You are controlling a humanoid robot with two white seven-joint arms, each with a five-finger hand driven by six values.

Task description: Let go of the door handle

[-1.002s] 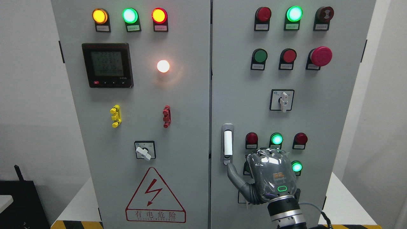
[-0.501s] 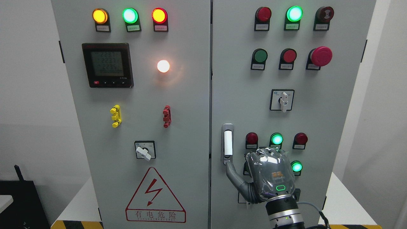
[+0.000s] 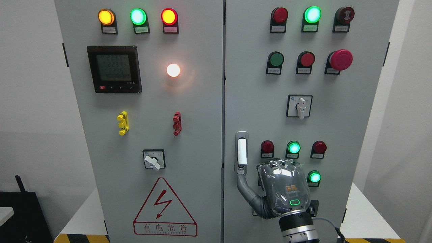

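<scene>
A grey cabinet [image 3: 189,111] with two doors fills the view. On the left door, amber [image 3: 106,17], green [image 3: 138,16] and red [image 3: 169,16] lamps sit in a row along the top edge. Below them is a meter [image 3: 114,69] with a lit white lamp [image 3: 173,70] to its right. Lower down come a yellow clip [image 3: 122,123], a red clip [image 3: 177,123], a rotary switch [image 3: 154,159] and, near the bottom edge, a red warning triangle [image 3: 164,207].

On the right door, the handle [image 3: 241,152] stands upright close to the door's left edge, in its lower half. The right hand [image 3: 281,190] comes up from the bottom edge, its back to the camera, just right of the handle. Its thumb [image 3: 243,187] reaches up and left, the tip touching the handle's lower end. The other fingers are hidden behind the hand, so I cannot tell whether they are curled or spread. Just above the hand are small red and green lamps [image 3: 293,147]; a red mushroom button [image 3: 341,59] sits near the top right corner.
</scene>
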